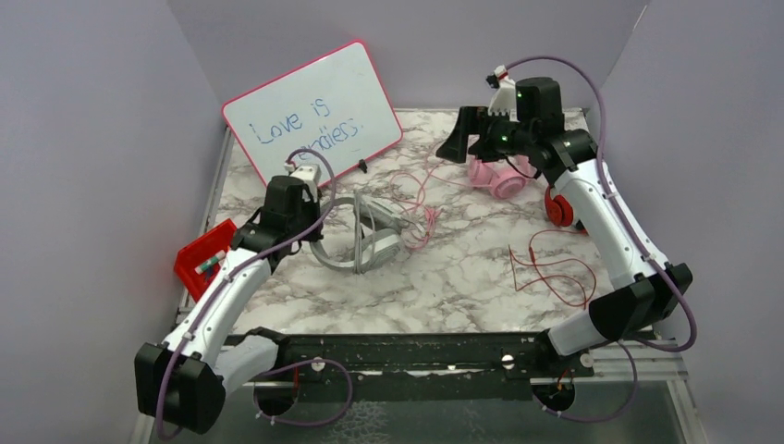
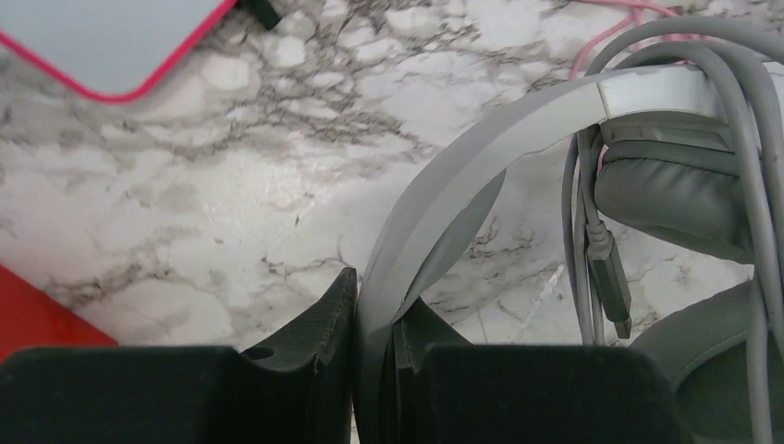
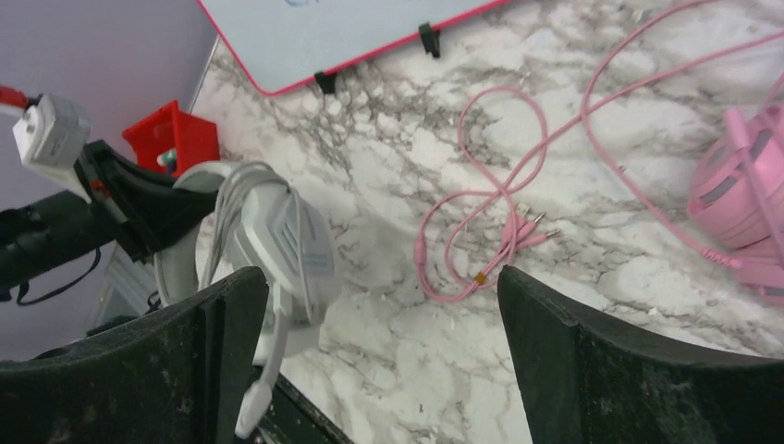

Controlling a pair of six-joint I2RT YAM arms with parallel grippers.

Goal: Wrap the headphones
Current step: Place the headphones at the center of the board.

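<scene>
The left pincer (image 2: 377, 310) is squeezed tight on the band of the grey headphones (image 1: 365, 239). They hang above the marble table (image 1: 462, 287), over on the left, just in front of the whiteboard (image 1: 314, 111). The grey cable (image 2: 751, 203) goes round the band next to one soft cup, and its plug hangs down beside it. So this pair looks wrapped, or very nearly (the plug end is not tucked in, as far as I can see).

The right pincer (image 3: 384, 361) is wide open and holds nothing. It hangs in the air at the far right of the table, near the pink headphones (image 1: 495, 176). The pink cable (image 3: 481, 213) lies loose in curly loops on the table, between the pink pair and the grey pair. That one is not wrapped yet.

The red-and-black headphones (image 1: 559, 205) lie just beside the pink ones, partly hidden by the right arm. The red cable (image 1: 555, 264) is spread out in messy loops on the table. That one is not wrapped either.

I think about one of the three is done, and two are left.
</scene>
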